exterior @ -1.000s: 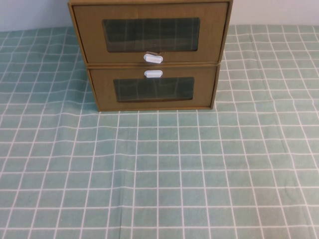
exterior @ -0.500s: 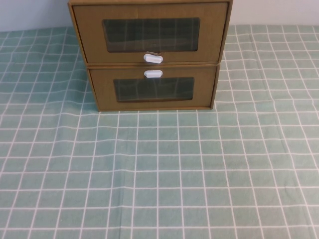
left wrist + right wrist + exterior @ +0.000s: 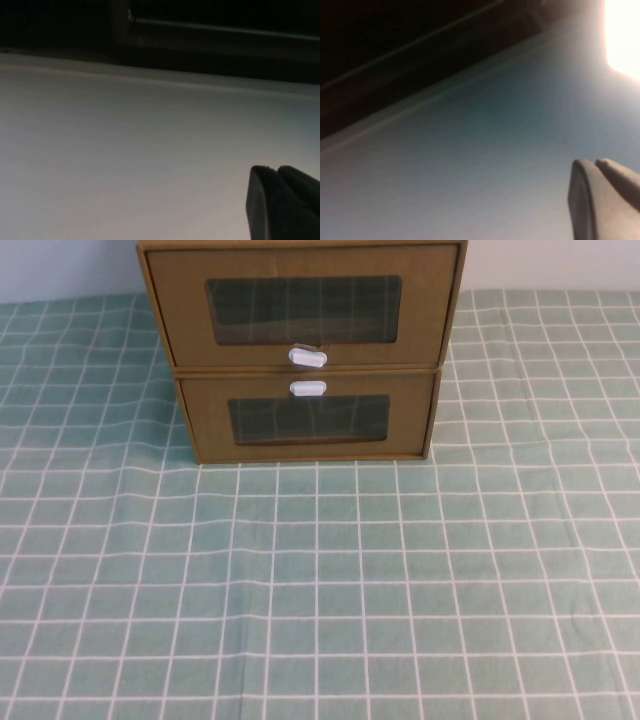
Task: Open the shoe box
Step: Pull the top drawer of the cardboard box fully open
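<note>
A brown cardboard shoe box point(image 3: 305, 350) with two stacked drawers stands at the far middle of the table in the high view. Each drawer has a dark window and a white handle: the upper handle point(image 3: 307, 357) and the lower handle point(image 3: 307, 388). Both drawers sit flush and shut. Neither arm shows in the high view. In the left wrist view my left gripper point(image 3: 276, 171) is shut and holds nothing, over a blank pale surface. In the right wrist view my right gripper point(image 3: 595, 164) is likewise shut and holds nothing. The box is in neither wrist view.
A green checked tablecloth point(image 3: 320, 580) covers the table in front of and beside the box. A pale wall point(image 3: 60, 270) stands behind it. A bright glare point(image 3: 625, 35) fills one corner of the right wrist view.
</note>
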### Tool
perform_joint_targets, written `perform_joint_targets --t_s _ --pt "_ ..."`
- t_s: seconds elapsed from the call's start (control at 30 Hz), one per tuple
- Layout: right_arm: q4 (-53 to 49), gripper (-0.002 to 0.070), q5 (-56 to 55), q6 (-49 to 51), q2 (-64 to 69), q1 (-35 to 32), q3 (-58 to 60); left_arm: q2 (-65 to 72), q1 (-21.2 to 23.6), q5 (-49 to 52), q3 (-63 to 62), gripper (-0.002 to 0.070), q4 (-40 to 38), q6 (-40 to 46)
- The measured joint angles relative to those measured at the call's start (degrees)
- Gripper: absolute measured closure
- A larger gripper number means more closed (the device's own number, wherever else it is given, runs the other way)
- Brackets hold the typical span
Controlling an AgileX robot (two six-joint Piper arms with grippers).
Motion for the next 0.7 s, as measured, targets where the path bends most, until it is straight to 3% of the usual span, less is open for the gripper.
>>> perform_joint_targets --t_s 0.23,0.5,0.7 --pt "7.87 0.0690 30.83 -5.84 15.91 0.00 -27.27 15.61 0.00 29.42 -26.33 0.0680 0.00 -0.11" --pt "8.00 0.0690 60.83 -8.08 40.18 0.00 -45.45 36.67 0.00 61.44 -47.58 0.0680 -0.31 -4.48" --pt "7.76 0.0690 67.26 -13.01 55.64 0.00 -46.07 48.13 0.00 66.82 -49.74 0.0680 0.64 -4.59"
